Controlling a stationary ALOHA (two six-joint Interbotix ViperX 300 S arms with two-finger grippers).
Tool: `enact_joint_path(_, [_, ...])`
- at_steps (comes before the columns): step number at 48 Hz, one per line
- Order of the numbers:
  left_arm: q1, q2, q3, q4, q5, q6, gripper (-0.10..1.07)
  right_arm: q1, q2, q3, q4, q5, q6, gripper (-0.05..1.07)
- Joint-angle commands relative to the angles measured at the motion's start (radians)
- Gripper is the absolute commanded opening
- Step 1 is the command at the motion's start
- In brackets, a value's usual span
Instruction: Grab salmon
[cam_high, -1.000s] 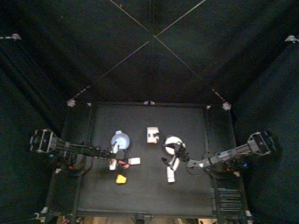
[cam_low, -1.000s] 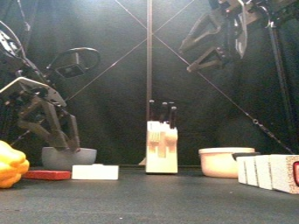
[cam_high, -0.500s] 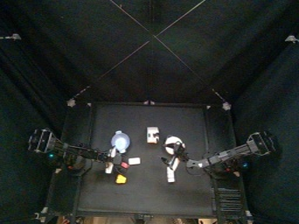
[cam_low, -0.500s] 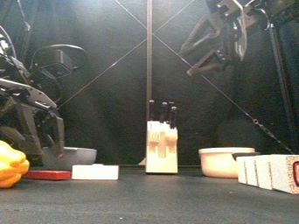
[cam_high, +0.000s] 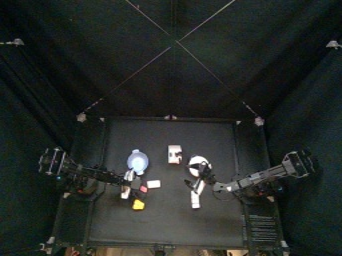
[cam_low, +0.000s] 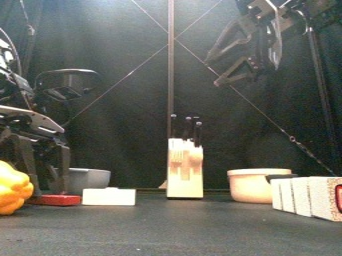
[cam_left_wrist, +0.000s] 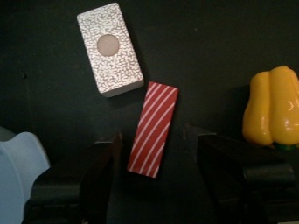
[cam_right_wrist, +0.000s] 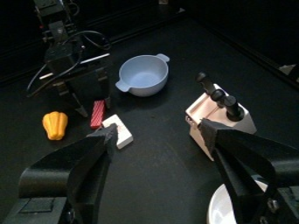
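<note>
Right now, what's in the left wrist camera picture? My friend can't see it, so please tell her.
The left gripper is open, its two jaws on either side of a red-and-white striped salmon slab on the black table. A speckled white block lies just beyond, a yellow bell pepper to one side, and a pale blue bowl at the edge.

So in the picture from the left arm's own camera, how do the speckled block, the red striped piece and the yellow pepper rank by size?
1. Speckled block, largest.
2. Yellow pepper, though the edge cuts it off, so it could rank higher.
3. Red striped piece: just as long as the block, but narrower.

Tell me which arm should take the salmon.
Left. Its gripper is open with the jaws on either side of the red-striped salmon. The right gripper hangs high, far from it.
</note>
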Motion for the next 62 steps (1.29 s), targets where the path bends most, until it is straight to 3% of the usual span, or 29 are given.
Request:
enact_joint_path(1, [0.002, -0.002, -0.021, 0.003, -0.003, 0.002, 0.91, -0.003, -0.009, -0.014, -0.002, 0.005, 0.002, 1.04])
enact_joint_path(10, [0.002, 0.000, -0.018, 0.006, -0.003, 0.002, 0.85, -0.003, -0.009, -0.014, -0.002, 0.005, 0.002, 1.04])
enact_joint_path(41, [0.009, 0.035, -0.031, 0.006, -0.003, 0.002, 0.83, -0.003, -0.009, -0.012, -0.002, 0.005, 0.002, 1.04])
enact_joint_path(53, [0.011, 0.031, -0.032, 0.005, 0.017, -0.002, 0.70, -0.003, -0.009, -0.012, 0.000, 0.005, 0.002, 1.04])
enact_joint_path(62, [0.006, -0.002, -0.048, -0.015, 0.087, -0.003, 0.63, -0.003, -0.009, -0.012, 0.000, 0.005, 0.002, 1.04])
